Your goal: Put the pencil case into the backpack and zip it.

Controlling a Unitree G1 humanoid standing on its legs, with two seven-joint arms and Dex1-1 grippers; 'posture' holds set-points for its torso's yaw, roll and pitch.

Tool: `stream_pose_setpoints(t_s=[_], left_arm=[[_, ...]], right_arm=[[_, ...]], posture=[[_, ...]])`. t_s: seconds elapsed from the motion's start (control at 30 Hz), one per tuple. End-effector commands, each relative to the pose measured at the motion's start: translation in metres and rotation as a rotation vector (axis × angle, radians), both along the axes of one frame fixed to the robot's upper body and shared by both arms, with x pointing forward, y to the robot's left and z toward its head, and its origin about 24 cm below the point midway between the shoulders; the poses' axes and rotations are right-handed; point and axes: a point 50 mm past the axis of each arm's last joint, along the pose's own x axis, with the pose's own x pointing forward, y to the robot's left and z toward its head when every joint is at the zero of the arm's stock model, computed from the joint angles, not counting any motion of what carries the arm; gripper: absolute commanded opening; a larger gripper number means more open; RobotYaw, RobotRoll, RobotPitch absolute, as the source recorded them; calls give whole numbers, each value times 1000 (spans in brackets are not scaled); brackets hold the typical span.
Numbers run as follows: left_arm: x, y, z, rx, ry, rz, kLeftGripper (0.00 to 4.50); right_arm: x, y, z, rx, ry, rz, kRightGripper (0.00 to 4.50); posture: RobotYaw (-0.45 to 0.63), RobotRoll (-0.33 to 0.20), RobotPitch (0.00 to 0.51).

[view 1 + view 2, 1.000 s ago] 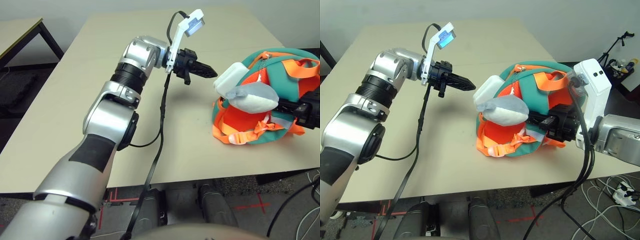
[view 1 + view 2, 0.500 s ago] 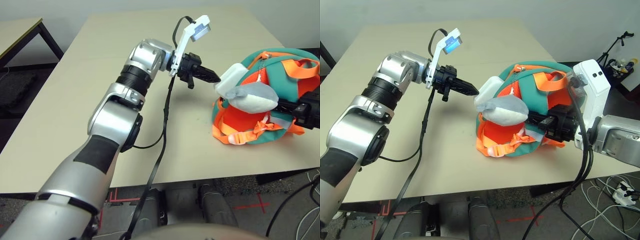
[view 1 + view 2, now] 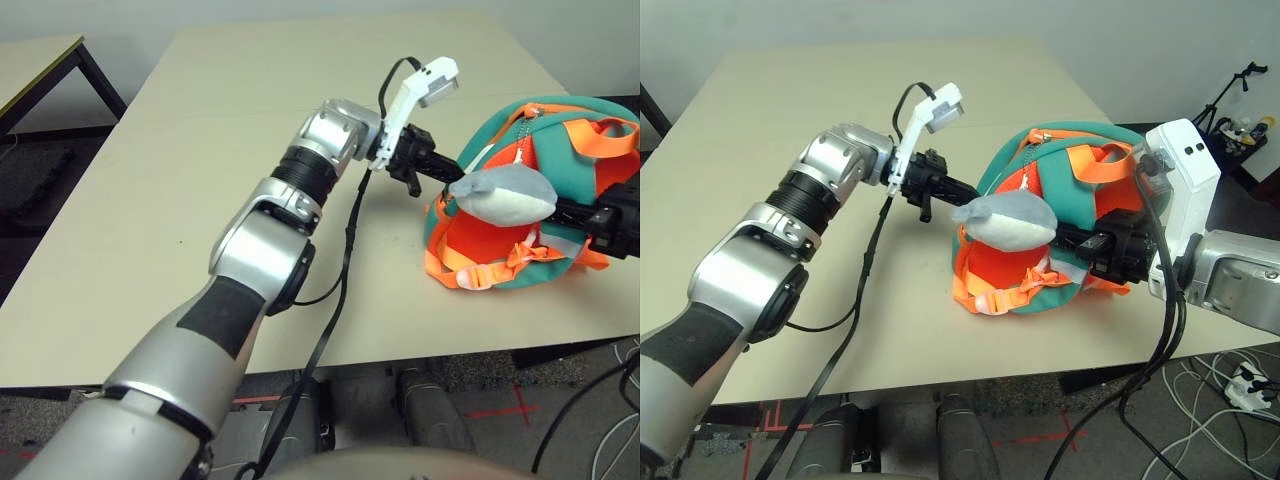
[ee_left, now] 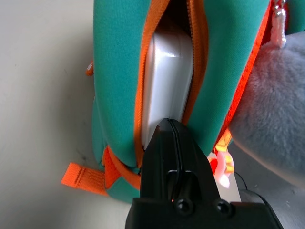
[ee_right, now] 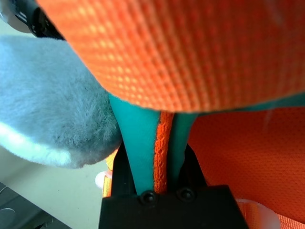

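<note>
The teal-and-orange backpack (image 3: 1065, 165) lies on the table's right side, with its grey-white plush shark (image 3: 1005, 215) hanging in front. My left gripper (image 3: 440, 172) is shut, and its tip presses against the end of the white pencil case (image 4: 169, 81). The case sits inside the backpack's orange-zippered opening (image 4: 143, 71), which stands unzipped. In the eye views the case is hidden behind the shark and the bag's edge. My right gripper (image 3: 1085, 242) is shut on a fold of the backpack's teal fabric with orange trim (image 5: 163, 143) on the bag's right side.
The beige table (image 3: 200, 150) has free room to the left and behind the bag. A black cable (image 3: 330, 290) hangs from my left wrist over the table's front edge. Another table (image 3: 30, 70) stands at far left. Cables (image 3: 1230, 385) lie on the floor at right.
My left arm has reached to the right and pushed the pencil case, which stuck out of the bag, into the opening. The right gripper and the backpack have stayed put.
</note>
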Motion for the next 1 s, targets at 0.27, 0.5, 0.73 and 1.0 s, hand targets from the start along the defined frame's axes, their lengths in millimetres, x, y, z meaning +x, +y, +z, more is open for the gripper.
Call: stream_pose_setpoints(t_s=[0.27, 0.5, 0.73, 1.0], left_arm=[[1, -1, 17, -49, -72, 22, 0], [3, 66, 100, -145, -291, 90, 432], [-23, 104, 129, -29, -495, 50, 2604], [-43, 102, 111, 59, -587, -9, 4500]], right_arm=[[-4, 6, -7, 11, 26, 40, 192], [-3, 9, -18, 47, 6, 13, 192], [3, 8, -28, 60, -4, -8, 192], [17, 6, -25, 55, -24, 3, 192]], posture=[[-204, 0, 91], [-205, 0, 57], [-172, 0, 38], [-128, 0, 29]])
